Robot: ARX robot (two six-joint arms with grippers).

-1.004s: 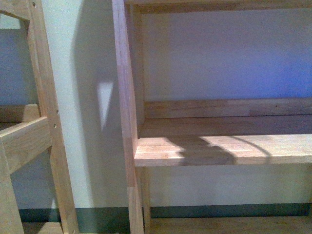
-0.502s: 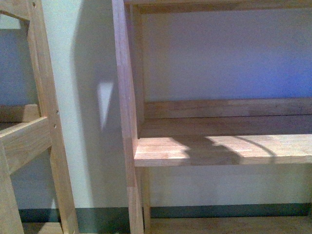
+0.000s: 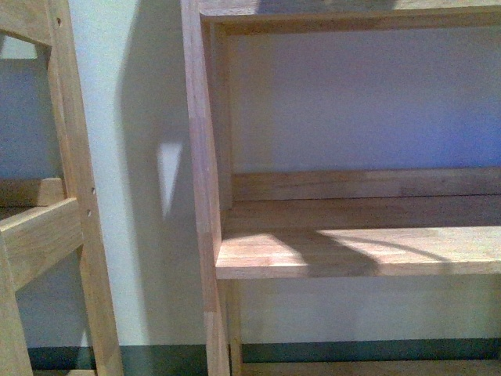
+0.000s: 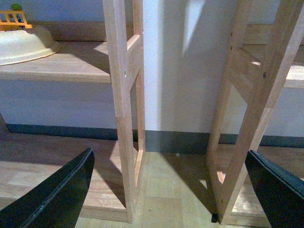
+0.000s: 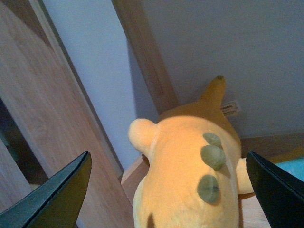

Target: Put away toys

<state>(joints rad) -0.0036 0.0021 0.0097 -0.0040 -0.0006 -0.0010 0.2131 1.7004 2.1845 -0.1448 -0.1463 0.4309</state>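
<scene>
The toy, a soft orange-yellow plush animal, shows only in the right wrist view. It lies on a wooden shelf board against the wall, with a row of greenish-brown spikes along its back and a white tag at the tail. My right gripper is open, its two dark fingers standing wide on either side of the plush without touching it. My left gripper is open with nothing in it, hanging over the wooden floor between two shelf uprights. Neither arm shows in the front view.
A wooden shelf unit with a bare middle board fills the front view; another frame stands to its left. In the left wrist view a cream bowl with an orange item rests on a shelf, and two uprights flank the gap.
In the front view the shelves have slid slightly downward in the picture and the shadow on the middle board has shifted. No toy or arm comes into that view.
</scene>
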